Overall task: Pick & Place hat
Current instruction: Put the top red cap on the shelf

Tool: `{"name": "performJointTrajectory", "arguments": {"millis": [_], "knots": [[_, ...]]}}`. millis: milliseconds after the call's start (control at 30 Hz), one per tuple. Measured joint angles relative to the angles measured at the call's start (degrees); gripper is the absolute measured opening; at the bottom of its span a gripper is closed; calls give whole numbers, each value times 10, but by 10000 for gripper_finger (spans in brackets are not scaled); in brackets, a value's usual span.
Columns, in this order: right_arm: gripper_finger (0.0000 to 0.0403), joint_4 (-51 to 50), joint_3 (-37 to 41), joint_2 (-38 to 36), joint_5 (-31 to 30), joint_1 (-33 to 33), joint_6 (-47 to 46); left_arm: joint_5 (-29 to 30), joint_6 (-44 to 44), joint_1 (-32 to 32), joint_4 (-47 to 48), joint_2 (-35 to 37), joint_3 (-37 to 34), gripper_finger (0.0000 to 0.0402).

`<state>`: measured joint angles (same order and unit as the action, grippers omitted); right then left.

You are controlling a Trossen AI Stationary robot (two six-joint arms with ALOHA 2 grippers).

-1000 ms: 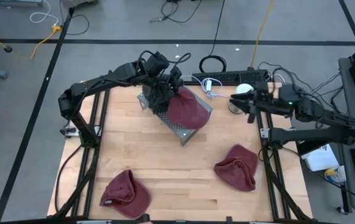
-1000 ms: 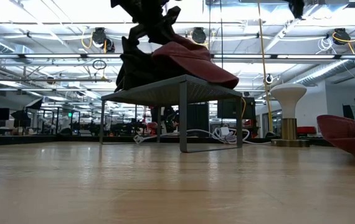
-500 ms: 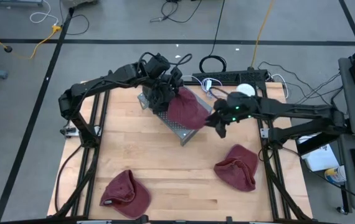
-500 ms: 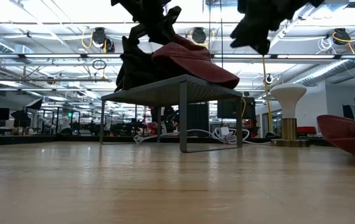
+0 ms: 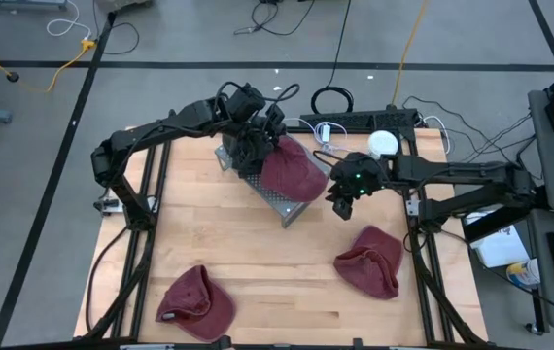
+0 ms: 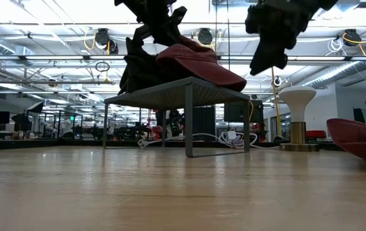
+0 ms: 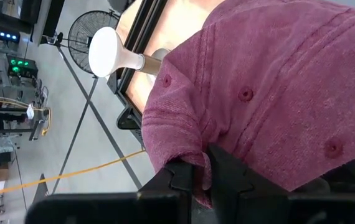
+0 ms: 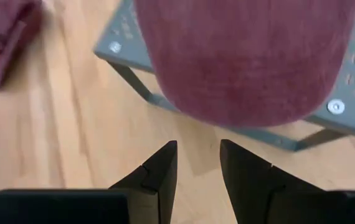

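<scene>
A maroon hat (image 5: 292,172) lies on a grey perforated metal rack (image 5: 292,206) at the table's far middle; its brim (image 8: 246,74) overhangs the rack's edge (image 8: 327,118). My left gripper (image 5: 256,148) stands at the hat's far-left end, shut on it. My right gripper (image 5: 343,201) hovers open just right of the rack, above the table, its fingers pointing down at the brim and touching nothing. In the low view the hat (image 6: 202,61) sits on the rack top (image 6: 183,86), with the right gripper (image 6: 265,61) in the air beside it. My left gripper pinches the rear edge of the hat's crown (image 7: 184,146) between its two fingers (image 7: 227,171), at the end opposite the brim. The fingers come slanting down from the table's far-left side. The hat rests on the rack top, its crown bunched at the fingers.
Two more maroon hats lie on the table, one near-left (image 5: 196,303) and one near-right (image 5: 369,261). A white mushroom-shaped stand (image 5: 382,144) sits at the far right edge, with cables behind it. Bare wood shows between the rack and the near hats.
My right arm has swung from the table's far right edge leftward to the rack and then dropped lower beside the hat's brim, with the fingers tipped downward. The hat, the rack and my left arm have kept still.
</scene>
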<state>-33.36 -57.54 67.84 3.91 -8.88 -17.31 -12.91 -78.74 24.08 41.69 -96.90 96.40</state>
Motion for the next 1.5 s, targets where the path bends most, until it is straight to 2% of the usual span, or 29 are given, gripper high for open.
{"name": "performJointTrajectory", "arguments": {"millis": [300, 533, 833, 1133, 1333, 1500], "knots": [[114, 4, 0, 70, 6, 4, 2, 1, 14, -2, -11, 0, 0, 29], [114, 76, 0, 73, 6, 4, 5, 1, 16, -12, -16, 0, 0, 30], [114, 83, 0, 66, 23, 7, -21, 73, 104, -32, -25, 0, 0, 101], [114, 83, 0, 66, 22, 23, -15, 216, 288, -67, -25, 1, 0, 178], [114, 91, 0, 66, 20, 23, -4, 283, 433, -81, -28, 1, 0, 221], [114, 100, 0, 66, 20, 23, 0, 330, 535, -99, -23, 3, 0, 241]]}}
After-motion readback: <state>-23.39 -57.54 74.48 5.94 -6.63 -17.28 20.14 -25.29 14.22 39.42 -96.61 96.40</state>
